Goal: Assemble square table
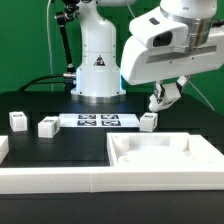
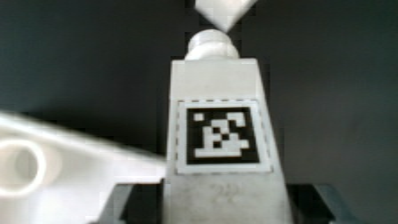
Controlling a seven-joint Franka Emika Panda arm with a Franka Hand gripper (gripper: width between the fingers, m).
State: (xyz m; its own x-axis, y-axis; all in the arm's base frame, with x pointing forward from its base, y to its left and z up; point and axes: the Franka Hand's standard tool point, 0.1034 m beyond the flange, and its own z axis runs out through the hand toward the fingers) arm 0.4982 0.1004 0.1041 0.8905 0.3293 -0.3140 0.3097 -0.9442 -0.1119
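My fingers (image 2: pixel 139 205) are pinching a leg (image 2: pixel 217 100), one on each flank of its white block. They are part-way closed with the leg filling the gap between them. The wrist view looks along the leg. Its black-and-white tag (image 2: pixel 222 130) faces the camera and a rounded peg (image 2: pixel 214 45) sticks out of the far end. Beyond the peg is a blurred white tip (image 2: pixel 222 10), and beside the leg a pale blurred shape (image 2: pixel 36 160). I cannot tell what either one is.

In the exterior view my hand hangs at about 2 o'clock over the black worktop (image 1: pixel 30 100). Just below it, near 3 o'clock, a loose leg (image 1: pixel 148 121) stands apart from my fingers. Two more legs sit toward 9 o'clock: the outer leg (image 1: pixel 17 121) and the inner leg (image 1: pixel 47 127), near each other but not touching. The marker board (image 1: pixel 98 121) lies flat at the centre, between the inner leg and the loose leg.

The square tabletop slab (image 1: pixel 135 150) lies on the worktop at about 5 o'clock. The white border rail (image 1: pixel 60 180) runs from 8 o'clock along the front edge.
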